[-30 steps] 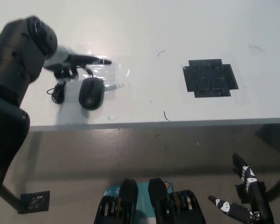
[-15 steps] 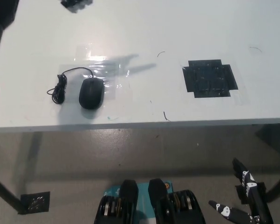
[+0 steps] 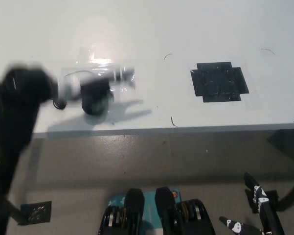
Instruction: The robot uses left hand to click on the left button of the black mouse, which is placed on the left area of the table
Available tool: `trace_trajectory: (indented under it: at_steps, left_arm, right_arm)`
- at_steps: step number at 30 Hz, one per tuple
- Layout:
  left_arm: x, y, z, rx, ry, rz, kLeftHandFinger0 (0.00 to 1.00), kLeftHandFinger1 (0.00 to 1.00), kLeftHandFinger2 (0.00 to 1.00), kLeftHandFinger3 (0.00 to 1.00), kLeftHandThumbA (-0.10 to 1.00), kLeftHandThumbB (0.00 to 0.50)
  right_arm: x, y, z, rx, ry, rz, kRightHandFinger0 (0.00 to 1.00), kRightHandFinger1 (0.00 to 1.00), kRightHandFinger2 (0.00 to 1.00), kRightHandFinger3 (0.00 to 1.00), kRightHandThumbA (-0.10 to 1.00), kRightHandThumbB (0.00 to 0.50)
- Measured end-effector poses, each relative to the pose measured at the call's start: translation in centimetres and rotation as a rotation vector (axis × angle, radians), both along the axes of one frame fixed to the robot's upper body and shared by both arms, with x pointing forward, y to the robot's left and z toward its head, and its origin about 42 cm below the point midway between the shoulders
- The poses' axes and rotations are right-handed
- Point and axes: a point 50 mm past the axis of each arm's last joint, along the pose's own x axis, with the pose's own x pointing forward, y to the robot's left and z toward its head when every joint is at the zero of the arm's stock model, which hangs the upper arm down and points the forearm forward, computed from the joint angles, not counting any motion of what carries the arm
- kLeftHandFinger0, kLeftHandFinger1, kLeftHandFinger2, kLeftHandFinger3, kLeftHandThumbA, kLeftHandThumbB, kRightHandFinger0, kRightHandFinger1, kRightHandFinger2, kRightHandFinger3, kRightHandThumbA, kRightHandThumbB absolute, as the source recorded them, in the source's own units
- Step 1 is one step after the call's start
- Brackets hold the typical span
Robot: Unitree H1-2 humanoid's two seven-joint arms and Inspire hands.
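Head view, blurred left hand [image 3: 90, 87] over black mouse [image 3: 94, 105], fingers' state unclear, right hand [image 3: 257, 215] spread

Left arm smeared by blur at the frame's left, right hand resting at the lower right.

The dark, bulky left arm [image 3: 17, 105] is reaching in from the left edge toward the centre-left, its outline smeared by motion blur; the pale left hand [image 3: 90, 87] at its end is too blurred to show its fingers. The black right hand [image 3: 257, 213] is hanging at the bottom right corner, fingers spread apart and holding nothing.
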Motion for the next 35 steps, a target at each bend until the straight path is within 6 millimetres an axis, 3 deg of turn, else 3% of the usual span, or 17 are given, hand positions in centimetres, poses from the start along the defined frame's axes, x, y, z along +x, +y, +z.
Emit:
trace_trajectory:
  at_steps: [1,2,3,4,5,6,7,8,10,12,13,17,19,21,23,26,35]
  left_arm:
    - [-0.7,0.1,-1.1,-0.007,0.012,0.000,0.71,1.00,1.00,1.00,1.00,0.438]
    - [-2.6,0.6,-3.9,-0.026,0.049,0.003,0.73,1.00,1.00,1.00,1.00,0.088]
    - [-3.7,0.9,-5.3,-0.037,0.067,0.004,0.69,0.96,1.00,1.00,1.00,0.018]
    - [-5.7,1.4,-7.6,-0.056,0.100,0.013,0.90,1.00,1.00,1.00,0.74,0.206]
    - [-7.3,1.9,-9.2,-0.072,0.116,0.027,0.65,0.82,1.00,1.00,0.56,0.141]
    - [-8.6,2.3,-10.1,-0.089,0.119,0.037,0.53,0.81,1.00,1.00,0.97,0.149]
    - [-9.6,2.6,-10.8,-0.101,0.126,0.045,0.49,0.79,1.00,1.00,1.00,0.176]
    - [-11.7,3.2,-12.3,-0.121,0.140,0.063,0.30,0.56,0.82,1.00,1.00,0.376]
    - [-14.3,3.9,-13.5,-0.149,0.146,0.079,0.01,0.04,0.34,1.00,1.00,0.473]
    - [-17.4,4.8,-14.5,-0.184,0.157,0.101,0.00,0.00,0.00,1.00,1.00,0.499]
    - [-18.1,5.0,-14.7,-0.192,0.159,0.106,0.00,0.00,0.00,1.00,1.00,0.313]
    - [-23.2,5.5,-14.8,-0.254,0.145,0.130,0.00,0.00,0.00,1.00,1.00,0.395]
    - [-25.3,4.7,-14.3,-0.304,0.121,0.138,0.00,0.00,0.00,1.00,1.00,0.290]
    - [-27.3,3.3,-13.7,-0.379,0.073,0.158,0.09,0.05,0.09,1.00,1.00,0.176]
    - [-28.8,1.6,-13.7,-0.466,0.033,0.188,0.60,0.27,0.24,1.00,1.00,0.165]
    - [-29.7,-0.1,-14.8,-0.547,0.027,0.242,1.00,0.88,0.92,1.00,1.00,0.121]
    - [-29.6,-0.7,-19.9,-0.603,0.039,0.435,1.00,1.00,1.00,1.00,1.00,0.273]
  right_arm:
    - [0.0,0.0,-0.1,0.000,0.003,0.000,0.97,1.00,1.00,1.00,1.00,0.118]
    - [-0.2,0.0,-0.2,0.001,0.009,-0.002,0.97,1.00,1.00,1.00,1.00,0.119]
    - [-0.2,0.0,-0.3,0.001,0.013,-0.002,0.97,1.00,1.00,1.00,1.00,0.120]
    - [-0.4,-0.1,-0.5,0.000,0.021,-0.004,0.97,1.00,1.00,1.00,1.00,0.128]
    - [-0.5,-0.1,-0.7,0.000,0.025,-0.005,0.97,1.00,1.00,1.00,1.00,0.128]
    - [-0.6,-0.1,-0.8,0.000,0.029,-0.005,0.97,1.00,1.00,1.00,1.00,0.129]
    - [-0.6,-0.1,-0.8,0.001,0.032,-0.005,0.97,1.00,1.00,1.00,1.00,0.133]
    - [-0.7,-0.1,-1.0,0.001,0.037,-0.006,0.97,1.00,1.00,1.00,1.00,0.130]
    - [-0.8,-0.1,-1.1,0.001,0.045,-0.007,0.98,1.00,1.00,1.00,1.00,0.139]
    - [-1.0,0.0,-1.4,0.002,0.053,-0.008,1.00,1.00,1.00,1.00,1.00,0.140]
    - [-1.1,0.0,-1.4,0.003,0.056,-0.009,0.99,1.00,1.00,1.00,1.00,0.135]
    - [-1.6,0.1,-2.0,0.007,0.078,-0.012,0.98,1.00,1.00,1.00,1.00,0.142]
    - [-1.7,0.3,-2.2,0.013,0.086,-0.014,0.97,1.00,1.00,1.00,1.00,0.143]
    - [-1.9,0.5,-2.4,0.019,0.093,-0.015,0.96,1.00,1.00,1.00,1.00,0.142]
    - [-2.1,0.6,-2.6,0.023,0.100,-0.016,0.97,1.00,1.00,1.00,1.00,0.139]
    - [-2.3,0.9,-2.7,0.029,0.106,-0.016,1.00,1.00,1.00,1.00,1.00,0.139]
    - [-2.7,1.4,-3.1,0.035,0.122,-0.006,1.00,1.00,1.00,1.00,1.00,0.131]
